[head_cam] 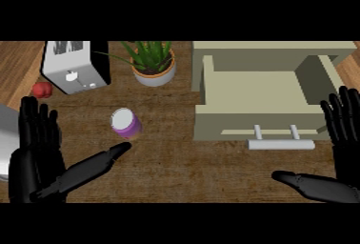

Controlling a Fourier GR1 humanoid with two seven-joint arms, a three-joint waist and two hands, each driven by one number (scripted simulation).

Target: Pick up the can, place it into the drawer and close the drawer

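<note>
Can (126,123): upright, near left, ungrasped. Drawer (255,97): pulled open at right to receive it. Left hand (38,157), right hand (337,157): both released, fingers straight.

Can (126,123) left of open drawer (256,90), before plant (153,61).

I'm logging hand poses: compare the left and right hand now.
The left hand shows at the view's left, its thumb reaching toward the purple can; the right hand shows at the right edge beside the open drawer, its thumb near nothing. Both are open, fingers up, holding nothing.
</note>
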